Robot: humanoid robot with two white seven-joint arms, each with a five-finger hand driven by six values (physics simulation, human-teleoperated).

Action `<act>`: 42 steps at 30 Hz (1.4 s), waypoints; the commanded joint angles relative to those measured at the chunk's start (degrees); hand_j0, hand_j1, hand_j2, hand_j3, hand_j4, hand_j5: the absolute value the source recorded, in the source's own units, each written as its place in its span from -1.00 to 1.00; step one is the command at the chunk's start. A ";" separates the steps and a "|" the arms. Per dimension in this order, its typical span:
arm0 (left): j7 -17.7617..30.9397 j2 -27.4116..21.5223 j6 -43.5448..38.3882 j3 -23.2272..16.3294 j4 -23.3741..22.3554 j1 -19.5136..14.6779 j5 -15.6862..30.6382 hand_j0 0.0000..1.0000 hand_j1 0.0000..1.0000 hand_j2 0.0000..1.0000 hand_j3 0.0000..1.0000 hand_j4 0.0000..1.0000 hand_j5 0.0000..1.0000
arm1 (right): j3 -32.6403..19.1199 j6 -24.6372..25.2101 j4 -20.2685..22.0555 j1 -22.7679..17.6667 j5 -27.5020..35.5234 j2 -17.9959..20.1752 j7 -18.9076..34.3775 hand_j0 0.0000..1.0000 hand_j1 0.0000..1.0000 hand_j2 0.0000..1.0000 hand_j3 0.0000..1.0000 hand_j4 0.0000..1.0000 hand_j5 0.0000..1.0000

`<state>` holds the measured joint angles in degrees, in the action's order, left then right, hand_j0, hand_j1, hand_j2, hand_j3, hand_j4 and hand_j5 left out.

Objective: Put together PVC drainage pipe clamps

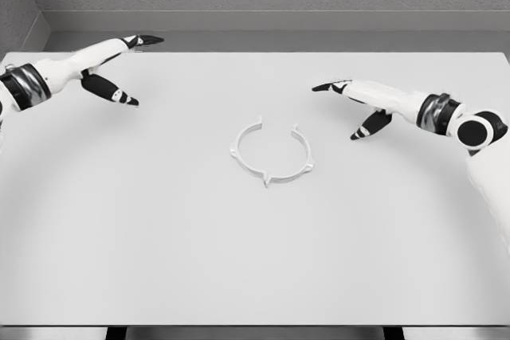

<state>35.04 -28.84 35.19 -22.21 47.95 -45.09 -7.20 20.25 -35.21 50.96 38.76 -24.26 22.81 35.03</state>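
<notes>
The white ring clamp [271,152] is lying flat near the middle of the desk [255,260], with its gap facing the far side and little tabs sticking out at the edges. Nothing is touching it. Your right hand [355,105] is hovering well to its right, fingers stretched out and holding nothing. Your left hand [119,69] is waiting far off near the back left corner, open and empty too. You are getting ready to reach, I think. Bring the nearer right hand in slowly, come down over the thin rim, and pinch it gently so the ring is not sliding away.
</notes>
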 commanded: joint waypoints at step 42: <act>-0.04 -1.57 -0.19 1.29 0.30 -1.05 0.35 1.00 1.00 1.00 1.00 1.00 1.00 | 1.72 0.21 -18.88 15.29 -16.69 -18.24 -0.03 1.00 1.00 1.00 1.00 1.00 1.00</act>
<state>35.03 -30.39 35.15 -20.96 48.23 -46.14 -7.23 21.63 -34.93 32.12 54.05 -40.81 5.28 34.95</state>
